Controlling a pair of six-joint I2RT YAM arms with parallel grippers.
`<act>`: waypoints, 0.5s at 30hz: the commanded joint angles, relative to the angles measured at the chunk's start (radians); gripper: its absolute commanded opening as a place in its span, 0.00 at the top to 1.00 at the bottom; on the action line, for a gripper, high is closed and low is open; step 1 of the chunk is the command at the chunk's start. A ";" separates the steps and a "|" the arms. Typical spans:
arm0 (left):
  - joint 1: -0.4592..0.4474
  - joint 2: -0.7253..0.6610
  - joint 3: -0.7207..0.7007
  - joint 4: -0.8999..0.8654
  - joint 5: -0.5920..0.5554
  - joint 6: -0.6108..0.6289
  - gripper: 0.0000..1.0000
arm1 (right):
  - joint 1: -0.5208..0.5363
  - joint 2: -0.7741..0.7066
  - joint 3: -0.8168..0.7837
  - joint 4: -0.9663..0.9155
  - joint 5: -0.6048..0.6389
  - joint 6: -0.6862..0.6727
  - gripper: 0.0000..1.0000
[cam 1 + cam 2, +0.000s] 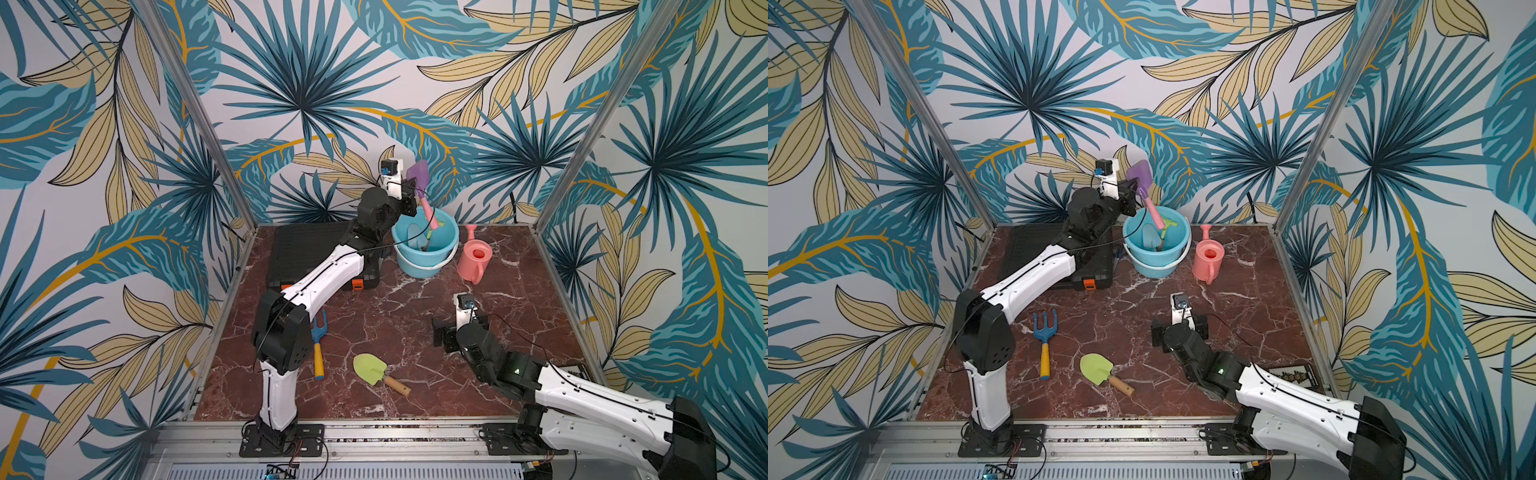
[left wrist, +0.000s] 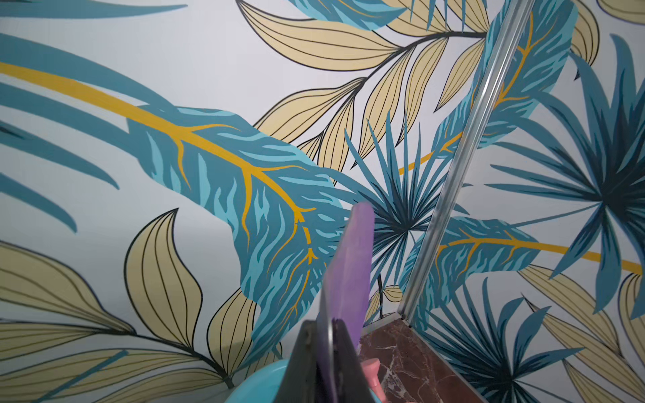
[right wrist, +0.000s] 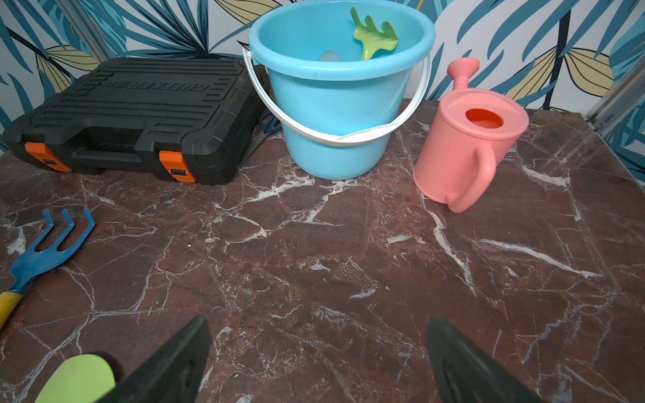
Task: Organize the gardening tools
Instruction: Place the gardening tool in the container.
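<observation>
In a top view the left gripper (image 1: 415, 192) is clamped on the neck of the purple scoop (image 1: 417, 172). The blade is up and the pink handle points down at the mouth of the blue bucket (image 1: 419, 266), probably so the handle goes in first and the tool stands with the others. A pale blue trowel (image 1: 413, 235) already stands inside. The pink watering can (image 1: 473, 257) stands upright just beside the bucket. The blue fork (image 1: 319, 332) and green shovel (image 1: 368, 368) lie flat on the table (image 1: 415, 316), well apart from the bucket and not yet collected. A black case (image 1: 307, 249) sits shut at the back, next to the bucket.

The left wrist view shows the fingers pressed together on the base of the purple blade.

The right wrist view shows the right gripper (image 3: 319, 324) with its jaws wide apart and empty. It is well above the table, to the right of the shovel, which is likely its next pick. A green rake (image 3: 375, 36) leans on the bucket's inner wall.
</observation>
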 commanded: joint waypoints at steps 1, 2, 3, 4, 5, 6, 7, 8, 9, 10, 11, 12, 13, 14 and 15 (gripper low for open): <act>0.006 0.103 0.087 0.067 0.081 0.160 1.00 | 0.001 0.002 -0.018 -0.008 0.015 0.008 0.00; 0.007 0.139 0.096 0.083 0.090 0.179 1.00 | 0.001 0.003 -0.018 -0.006 0.014 0.007 0.00; 0.009 0.162 0.108 0.084 0.103 0.182 1.00 | 0.001 0.004 -0.016 -0.007 0.014 0.006 0.00; 0.014 0.184 0.121 0.074 0.126 0.173 1.00 | 0.001 0.005 -0.015 -0.008 0.016 0.007 0.01; 0.018 0.209 0.134 0.058 0.150 0.157 1.00 | 0.002 0.005 -0.015 -0.009 0.017 0.005 0.01; 0.022 0.224 0.138 0.052 0.173 0.142 1.00 | 0.001 0.005 -0.014 -0.009 0.018 0.005 0.01; 0.025 0.240 0.135 0.054 0.192 0.124 1.00 | 0.002 0.004 -0.016 -0.008 0.018 0.006 0.01; 0.028 0.255 0.128 0.058 0.204 0.111 1.00 | 0.002 0.004 -0.016 -0.007 0.019 0.005 0.00; 0.030 0.266 0.122 0.058 0.217 0.105 1.00 | 0.001 0.005 -0.016 -0.006 0.019 0.005 0.01; 0.031 0.275 0.114 0.060 0.234 0.102 1.00 | 0.002 0.007 -0.015 -0.005 0.020 0.004 0.00; 0.032 0.281 0.105 0.058 0.243 0.101 1.00 | 0.002 0.010 -0.015 -0.003 0.019 0.003 0.01; 0.032 0.287 0.097 0.056 0.251 0.098 0.99 | 0.002 0.014 -0.014 -0.002 0.020 0.003 0.01; 0.032 0.292 0.089 0.052 0.261 0.097 0.96 | 0.001 0.017 -0.013 -0.001 0.021 0.003 0.01; 0.033 0.295 0.083 0.050 0.271 0.098 0.91 | 0.001 0.022 -0.012 0.000 0.021 0.003 0.01; 0.035 0.295 0.077 0.047 0.273 0.097 0.83 | 0.001 0.025 -0.012 0.002 0.023 0.001 0.01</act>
